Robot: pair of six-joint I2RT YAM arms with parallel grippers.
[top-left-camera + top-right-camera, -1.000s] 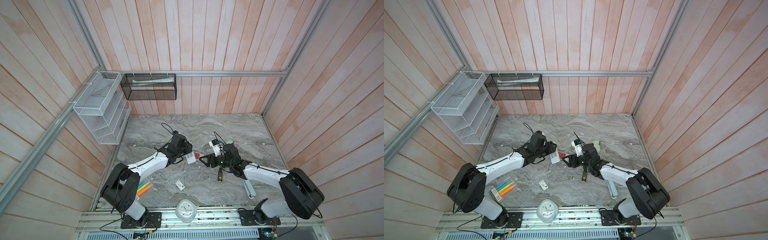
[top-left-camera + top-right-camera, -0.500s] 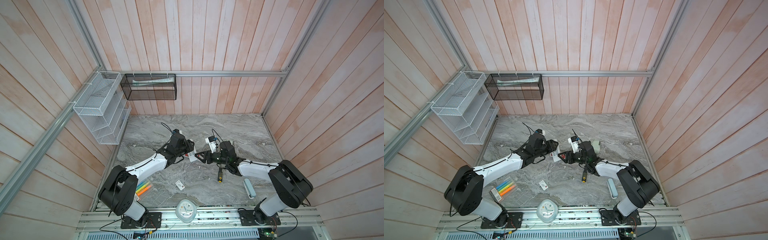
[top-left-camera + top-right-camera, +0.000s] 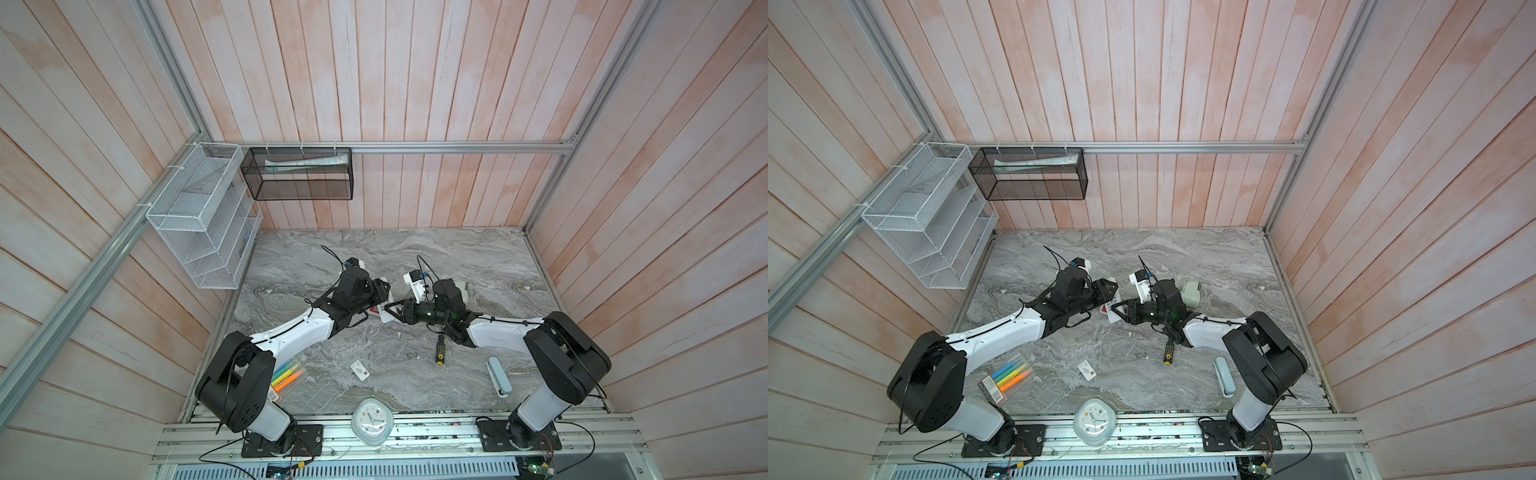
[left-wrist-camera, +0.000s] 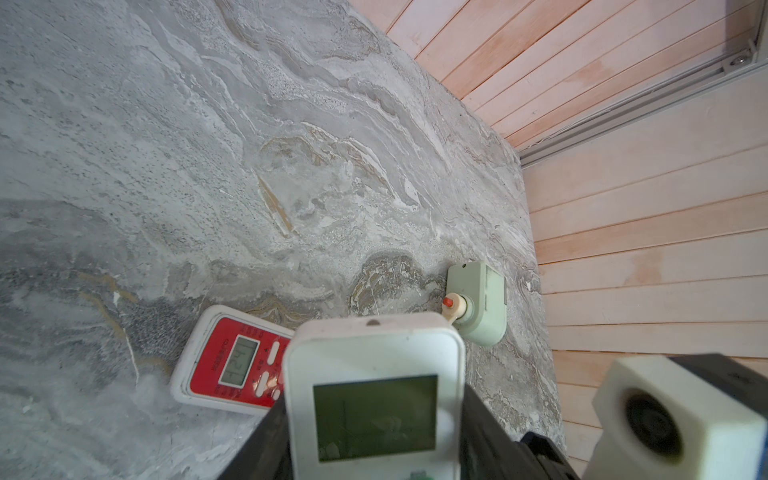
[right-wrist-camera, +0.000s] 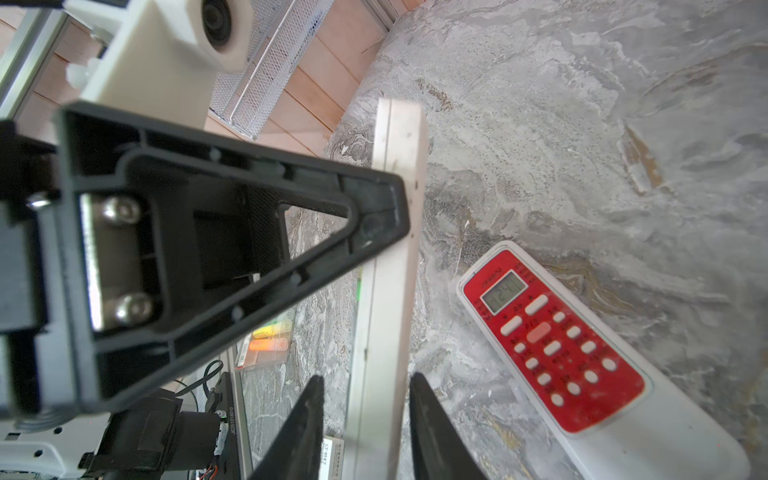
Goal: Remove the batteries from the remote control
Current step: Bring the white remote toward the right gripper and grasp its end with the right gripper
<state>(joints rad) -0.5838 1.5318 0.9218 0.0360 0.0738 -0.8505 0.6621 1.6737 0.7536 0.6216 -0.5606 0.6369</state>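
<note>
The only writing you can read is on the red-faced remote (image 5: 552,345), which lies flat on the table. Its small display shows 12:41, but the print above the display and on the buttons is too fine to read. The white remote control (image 4: 374,399) faces you with a blank grey-green screen. The small printed card (image 3: 359,370) is also too small to read.

The left gripper (image 3: 385,291) is clamped across the width of the white remote control, holding it just above the grey veined marble tabletop (image 3: 374,257), near its middle. The right gripper (image 5: 368,415) stands narrow, with a finger on each side of the remote's thin edge. One finger meets the edge and a sliver of table shows beside the other, so you cannot tell whether it grips.

Pale pink plank walls with aluminium rails enclose the space. A white wire rack (image 3: 199,216) and a black mesh basket (image 3: 301,174) hang on them.

You cannot see the batteries. No view shows the remote's back, and its lower end is cut off in the left wrist view. A black-and-yellow screwdriver (image 3: 439,351) lies near the right arm.
</note>
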